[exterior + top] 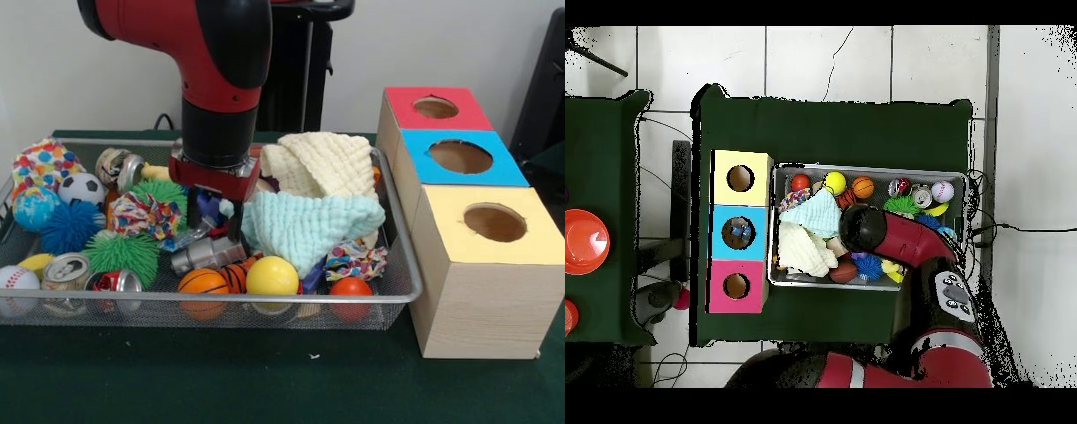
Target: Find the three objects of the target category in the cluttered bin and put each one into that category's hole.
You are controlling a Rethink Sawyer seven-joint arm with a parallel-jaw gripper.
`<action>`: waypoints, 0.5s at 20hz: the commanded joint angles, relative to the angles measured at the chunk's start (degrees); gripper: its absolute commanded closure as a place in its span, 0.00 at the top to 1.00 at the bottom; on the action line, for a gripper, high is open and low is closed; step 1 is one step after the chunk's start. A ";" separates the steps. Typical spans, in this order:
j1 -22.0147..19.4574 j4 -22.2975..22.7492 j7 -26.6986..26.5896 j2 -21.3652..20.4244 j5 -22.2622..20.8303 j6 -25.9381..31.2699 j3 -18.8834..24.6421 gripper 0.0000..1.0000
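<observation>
Front row: baseball (18,281) at the lower left of the frame, then an upright can, a can lying on its side, a basketball (202,284), a yellow ball (272,276) and a small orange ball (351,288), all against the near wall of the wire bin (212,301).
Left heap: a soccer ball (81,187), a blue spiky ball (69,226) and a green spiky ball (122,254), packed together.
Gripper (214,231): down in the bin's middle, over a grey metal piece (207,254); dark fingers (236,231) show on either side, but I cannot tell whether they are parted or closed on anything.
Cloths: a mint cloth (309,228) just right of the gripper, a cream cloth (322,163) behind it.
Boxes: right of the frame, yellow box (492,256) nearest, then blue box (459,159), then red box (434,108), each with a round hole on top; the overhead view shows something inside the blue one.
Task's thing: the category is not evident from the pictures; candidates lie across the whole bin.
Doing it well: likely pick a single item clear of the cloth's edge, lift straight up so neighbours do not drag, and centre it over the hole before release.
Risk: the mint cloth could snag.
</observation>
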 commanded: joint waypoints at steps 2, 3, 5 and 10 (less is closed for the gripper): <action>0.87 -1.30 1.40 3.03 -4.52 8.33 0.23 1.00; 0.93 -1.44 1.18 2.99 -4.90 8.69 0.09 1.00; 0.96 -1.94 0.42 2.95 -5.84 9.33 0.02 1.00; 1.25 -2.76 0.77 3.17 -7.69 9.41 -1.09 1.00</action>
